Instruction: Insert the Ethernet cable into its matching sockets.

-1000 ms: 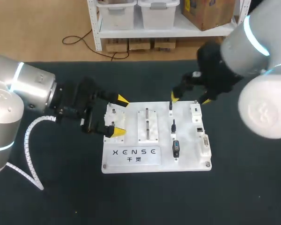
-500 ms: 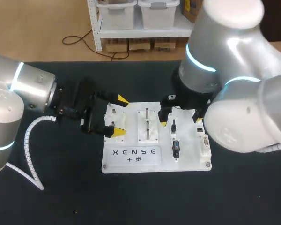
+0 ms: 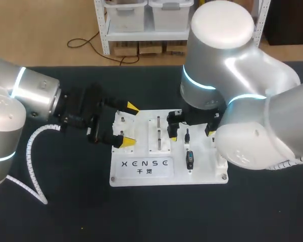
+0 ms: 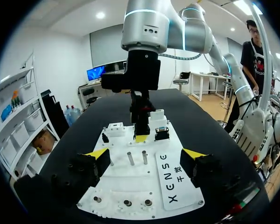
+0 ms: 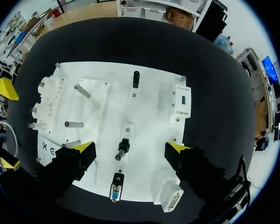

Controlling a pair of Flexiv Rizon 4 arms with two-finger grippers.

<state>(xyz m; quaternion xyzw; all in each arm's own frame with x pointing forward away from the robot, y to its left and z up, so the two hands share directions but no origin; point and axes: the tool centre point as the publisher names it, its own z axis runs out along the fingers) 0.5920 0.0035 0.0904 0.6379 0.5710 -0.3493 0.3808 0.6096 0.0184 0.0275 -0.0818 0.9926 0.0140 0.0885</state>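
black table (image 3: 65, 212), white socket board (image 3: 141, 174), right end effector (image 5: 130, 148) spread over a black plug (image 5: 123, 146), left end effector (image 4: 145, 154) spread wide too

Black table (image 3: 65, 212); several upright metal pegs (image 5: 82, 91).

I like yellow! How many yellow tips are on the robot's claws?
4. Two on the left claw, over one end of the white board; two on the right claw, over its middle. None look hidden.
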